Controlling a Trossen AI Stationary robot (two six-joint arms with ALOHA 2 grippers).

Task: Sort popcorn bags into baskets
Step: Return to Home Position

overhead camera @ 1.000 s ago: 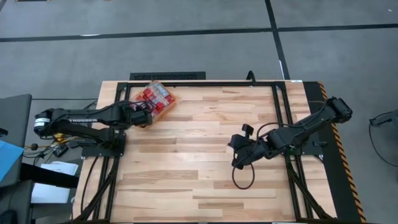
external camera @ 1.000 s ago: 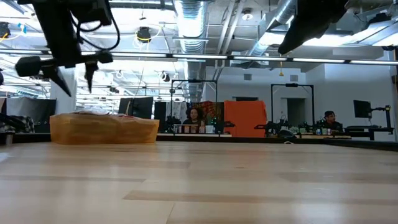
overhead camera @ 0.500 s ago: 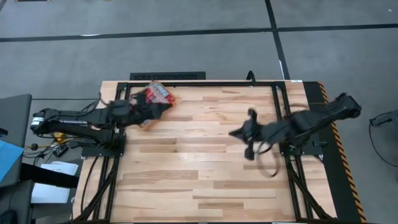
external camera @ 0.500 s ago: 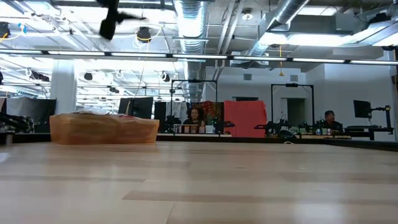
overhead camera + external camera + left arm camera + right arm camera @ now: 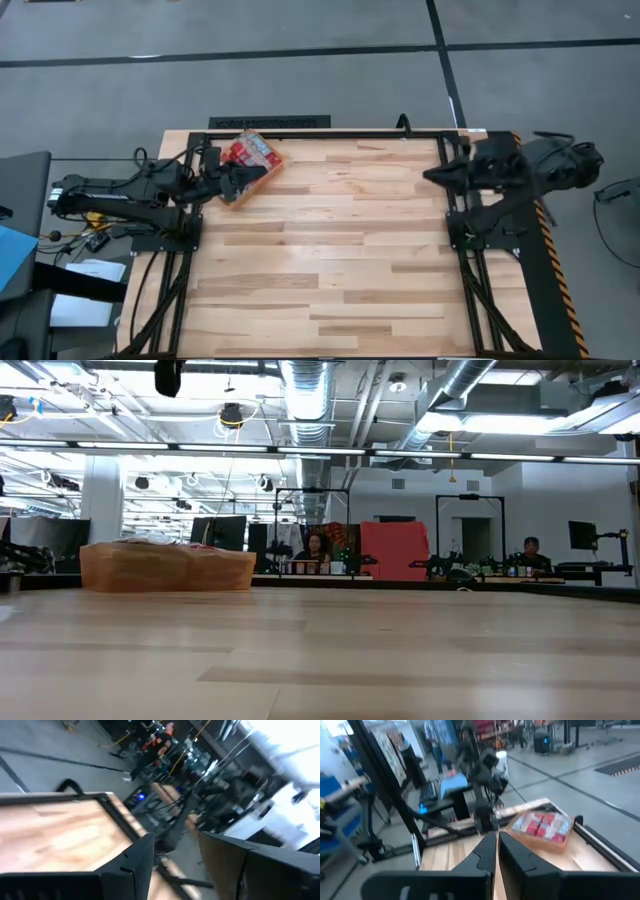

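Left arm is held high along the worktop's [image 5: 330, 260] left edge, elbow folded. Its gripper [image 5: 232, 182] is raised at the near side of the basket [image 5: 264, 184], and the left wrist view shows that gripper [image 5: 175, 840] partly open with nothing between its fingers.

Right arm is bunched over its base at the right edge, toward the far right corner. Its gripper [image 5: 432, 175] points leftward across the planks. In its own wrist view the right gripper [image 5: 496, 836] has its fingers almost touching and holds nothing.

The orange basket sits in the far left corner, turned at an angle to the edges. Red bags [image 5: 250, 150] with pale labels are packed inside. From the low view its wall [image 5: 165, 570] stands low, with packets showing just above the rim.

Open wood runs from the basket to the near edge and across to the right arm. Black frame rails line the left, far and right edges.
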